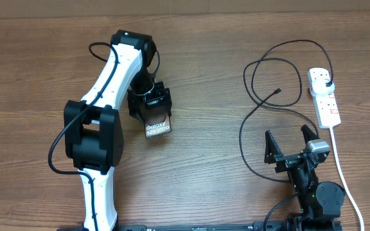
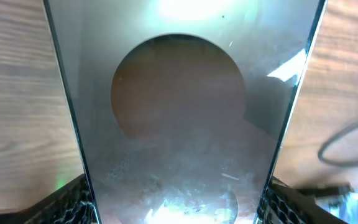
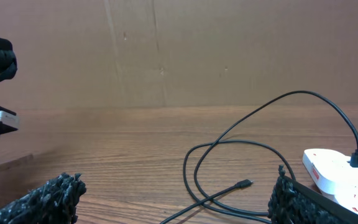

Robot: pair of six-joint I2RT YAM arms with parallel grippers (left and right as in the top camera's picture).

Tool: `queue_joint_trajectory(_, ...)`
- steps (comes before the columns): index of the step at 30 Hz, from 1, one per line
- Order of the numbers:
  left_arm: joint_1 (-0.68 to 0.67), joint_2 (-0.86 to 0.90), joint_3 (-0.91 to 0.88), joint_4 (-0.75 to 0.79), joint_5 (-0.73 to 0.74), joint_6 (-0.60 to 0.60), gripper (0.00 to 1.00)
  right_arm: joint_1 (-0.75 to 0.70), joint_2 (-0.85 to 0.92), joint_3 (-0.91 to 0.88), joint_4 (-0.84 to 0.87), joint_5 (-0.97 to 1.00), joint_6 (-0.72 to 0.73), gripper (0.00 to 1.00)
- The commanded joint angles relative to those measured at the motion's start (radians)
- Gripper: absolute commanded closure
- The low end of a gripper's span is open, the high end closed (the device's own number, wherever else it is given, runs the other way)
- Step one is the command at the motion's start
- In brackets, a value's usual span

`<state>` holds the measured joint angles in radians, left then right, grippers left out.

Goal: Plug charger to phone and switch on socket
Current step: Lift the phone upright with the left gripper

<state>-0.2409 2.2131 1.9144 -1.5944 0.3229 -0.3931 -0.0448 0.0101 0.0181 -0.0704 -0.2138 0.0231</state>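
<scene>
The phone [image 1: 158,123], a dark slab with white "Galaxy S25 Ultra" text, is clamped between the fingers of my left gripper [image 1: 150,106] left of the table's middle. In the left wrist view its shiny face [image 2: 179,124] fills the frame. The charger [image 1: 262,109] is a thin black cable looping at the right, its plug in the socket [image 1: 324,95], its free connector tip [image 1: 279,90] lying on the wood. My right gripper [image 1: 291,149] is open and empty, just in front of the loops. The tip [image 3: 246,183] lies between its fingers, farther off.
The socket's white cord [image 1: 342,173] runs toward the front edge at the far right, beside my right arm's base. A brown cardboard wall [image 3: 179,50] stands behind the table.
</scene>
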Motion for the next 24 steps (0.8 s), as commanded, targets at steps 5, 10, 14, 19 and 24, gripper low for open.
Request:
queue_joint_trajectory(5, -0.001, -0.001, 0.032, -0.068, 0.195, 0.118, 0.37, 0.005, -0.006, -0.01, 0.005, -0.005, 0.003, 0.0)
queue_joint_trajectory(10, -0.002, -0.001, 0.032, -0.096, 0.276, 0.154, 0.38, 0.005, -0.006, -0.01, 0.005, -0.005, 0.003, 0.0)
queue_joint_trajectory(14, -0.002, -0.001, 0.032, -0.097, 0.357, 0.155, 0.41, 0.005, -0.006, -0.01, 0.005, -0.005, 0.003, 0.0)
queue_joint_trajectory(19, -0.002, -0.001, 0.032, -0.097, 0.385, 0.154, 0.41, 0.005, -0.006, -0.01, 0.005, -0.005, 0.003, 0.0)
queue_joint_trajectory(24, -0.002, -0.001, 0.032, -0.097, 0.385, 0.154, 0.41, 0.005, -0.006, -0.01, 0.005, -0.005, 0.003, 0.0)
